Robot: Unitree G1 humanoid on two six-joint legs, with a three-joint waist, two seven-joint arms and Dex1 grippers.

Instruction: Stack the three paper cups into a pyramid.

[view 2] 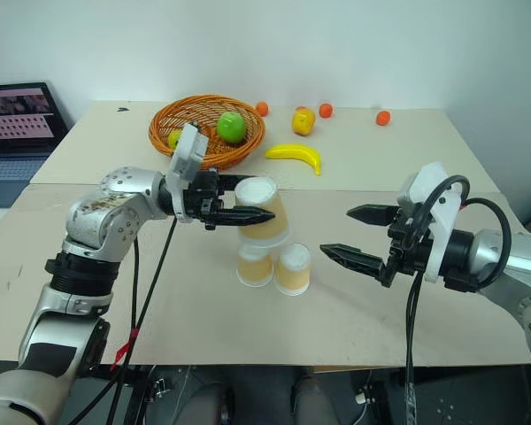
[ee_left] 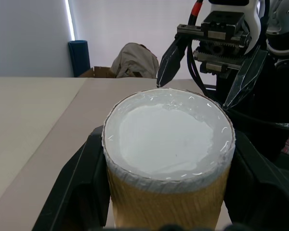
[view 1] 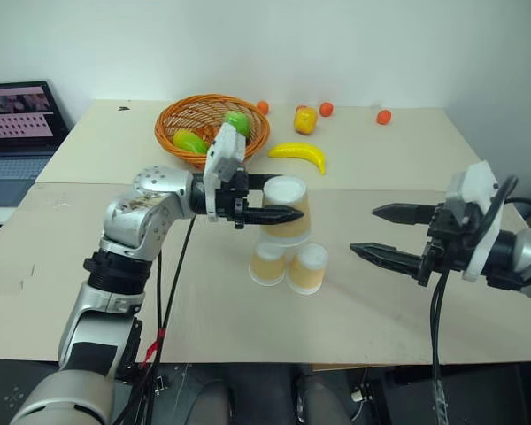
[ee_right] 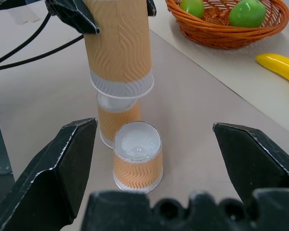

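**Left gripper carries third cup above the pair on the table**

Left gripper (view 1: 279, 199), its black fingers clamped on the sides of an upturned paper cup (view 1: 288, 211), holds that cup in the air with its white base facing up and its rim hanging just over the two other cups. Seen from the left wrist, the fingers press against both flanks of the orange-tan wall, the white base showing between them.

Below it, the two lower cups (view 1: 289, 265) stand upside down on the pale table (view 1: 159, 301), side by side and touching or nearly so. The raised cup sits above the one farther from the robot; from the right wrist its rim looks very close to that cup's base, though contact cannot be judged.

Right gripper (view 1: 385, 233) hovers level off to the right of the cups, its two fingers spread wide and holding nothing, pointing toward the group.

Farther back on the table, an orange wicker basket (view 1: 173, 128) holds green fruit. A yellow banana (view 1: 301, 155) lies just beside it, with several small orange fruits (view 1: 326, 109) scattered near the far edge. A laptop (view 1: 18, 119) stands open at the far left
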